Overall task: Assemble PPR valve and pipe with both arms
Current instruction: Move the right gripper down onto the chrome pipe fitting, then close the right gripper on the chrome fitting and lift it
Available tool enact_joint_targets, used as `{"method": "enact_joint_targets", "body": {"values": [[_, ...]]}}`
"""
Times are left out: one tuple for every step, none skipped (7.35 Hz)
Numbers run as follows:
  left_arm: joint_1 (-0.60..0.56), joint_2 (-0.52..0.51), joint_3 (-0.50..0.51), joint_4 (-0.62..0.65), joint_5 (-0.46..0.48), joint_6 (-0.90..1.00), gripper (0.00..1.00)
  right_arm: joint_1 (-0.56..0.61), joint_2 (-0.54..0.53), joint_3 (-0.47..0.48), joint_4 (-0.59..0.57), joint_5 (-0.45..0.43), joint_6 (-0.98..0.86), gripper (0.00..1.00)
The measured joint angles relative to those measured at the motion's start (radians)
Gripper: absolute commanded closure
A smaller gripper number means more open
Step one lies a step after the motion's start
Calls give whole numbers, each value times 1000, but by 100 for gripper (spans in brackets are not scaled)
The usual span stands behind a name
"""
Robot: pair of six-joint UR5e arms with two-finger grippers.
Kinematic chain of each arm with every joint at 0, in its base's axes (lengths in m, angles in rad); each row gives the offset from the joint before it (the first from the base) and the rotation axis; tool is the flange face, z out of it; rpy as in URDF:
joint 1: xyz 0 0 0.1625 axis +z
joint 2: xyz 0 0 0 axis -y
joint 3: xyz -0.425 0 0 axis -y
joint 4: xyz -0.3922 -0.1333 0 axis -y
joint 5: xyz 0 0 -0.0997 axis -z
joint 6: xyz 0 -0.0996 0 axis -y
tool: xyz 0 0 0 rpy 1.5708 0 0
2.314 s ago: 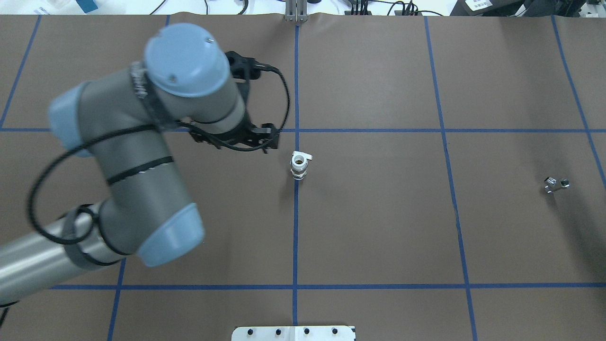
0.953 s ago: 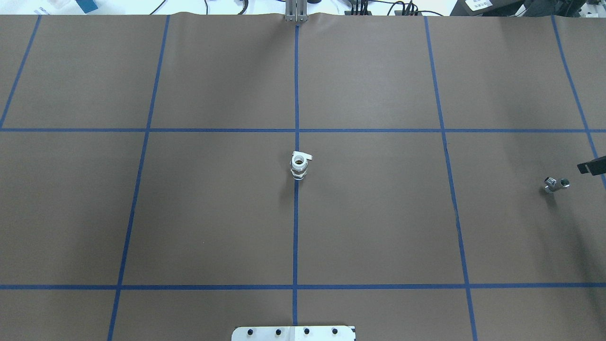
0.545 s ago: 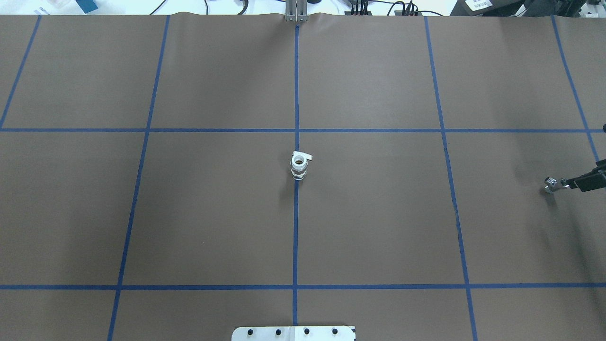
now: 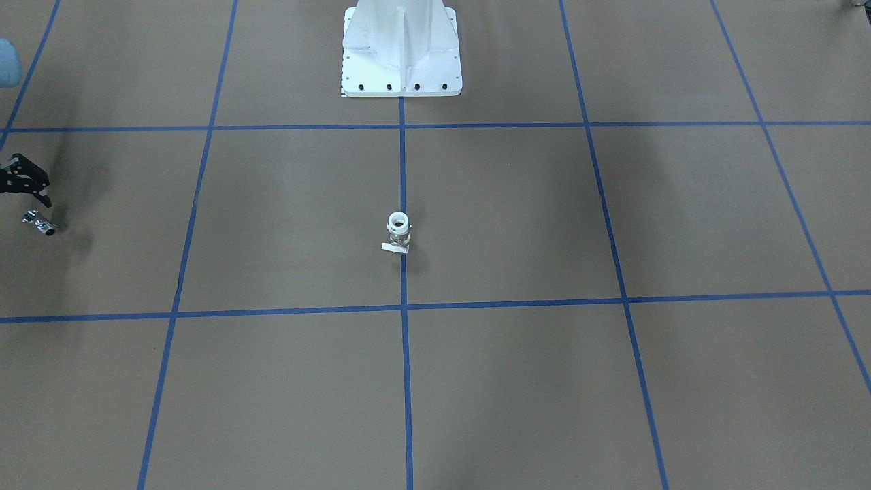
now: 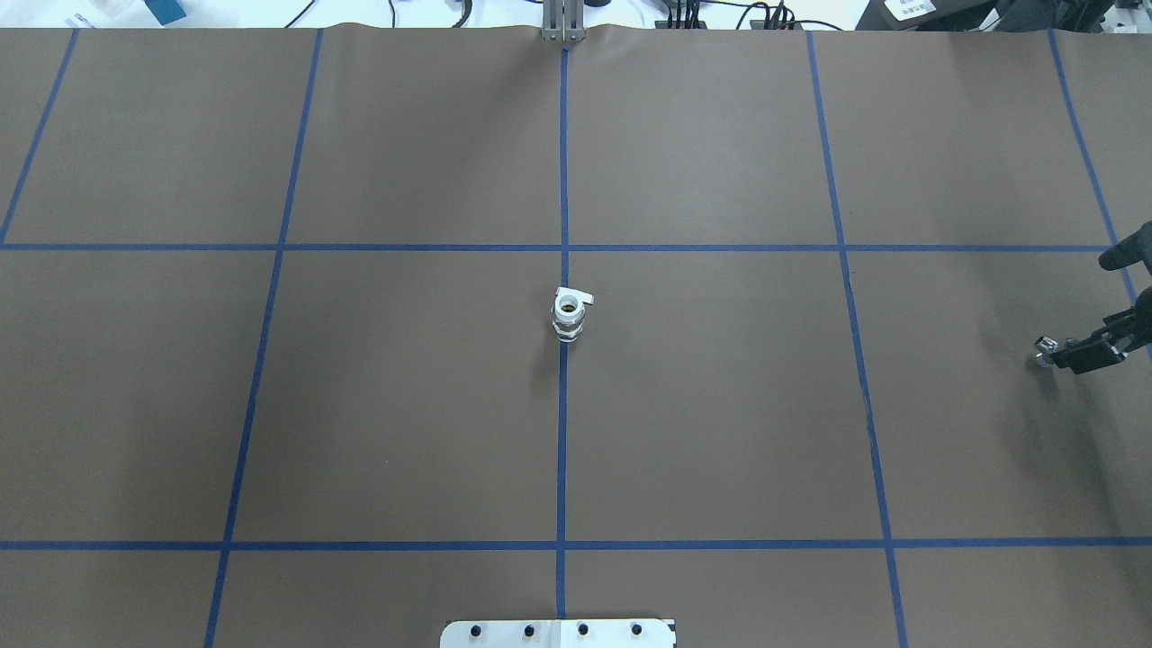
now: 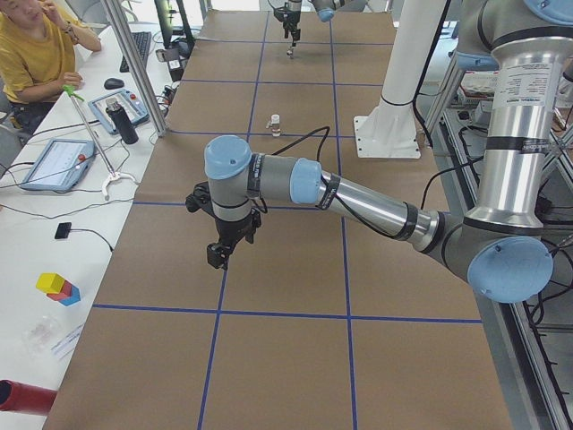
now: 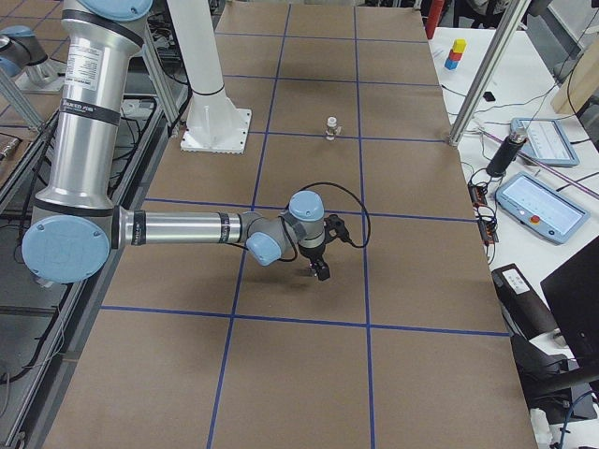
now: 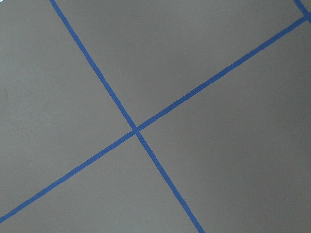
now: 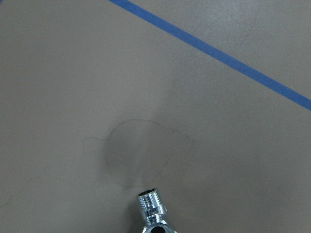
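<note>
The PPR valve (image 5: 568, 317) stands upright at the table's centre on a blue tape line, white collar up and flat tab at its side; it also shows in the front view (image 4: 398, 231). The chrome pipe (image 5: 1044, 349) lies at the far right, and its threaded end shows at the bottom of the right wrist view (image 9: 153, 211). My right gripper (image 5: 1080, 344) is low over the pipe's right end, jaws apart and holding nothing; the front view (image 4: 34, 194) shows it just above the pipe (image 4: 39, 223). My left gripper (image 6: 219, 255) hovers over bare table far to the left. It is open.
The white bolted pedestal (image 4: 401, 54) stands at the robot's side of the table. Blue tape lines grid the brown table cover (image 5: 720, 432). An operator (image 6: 36, 45), tablets and a metal post (image 6: 134, 63) are beyond the table's far long edge.
My left arm has swung out of the overhead view to the left. My right gripper has come in from the right edge and moved down to the pipe. The valve has not moved.
</note>
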Motion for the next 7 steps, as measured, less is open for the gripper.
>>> {"method": "enact_joint_targets", "body": {"values": [[0,2,3,-14,0,0,0,-11,1,-3,1,0,0,30],[0,2,5,-20,0,-1,0,-20,1,-4,2,1,-1,31],[0,3,6,-22,0,-1,0,-25,1,-5,2,2,-6,31],[0,5,6,-23,0,-1,0,-28,0,-5,2,1,-10,41],[0,10,5,-25,0,-1,0,-28,0,-6,2,0,-13,43],[0,18,4,-33,0,-1,0,-28,-1,-8,2,-2,-14,45],[0,28,4,-46,0,-1,0,-29,-1,-10,2,-3,-15,45]]}}
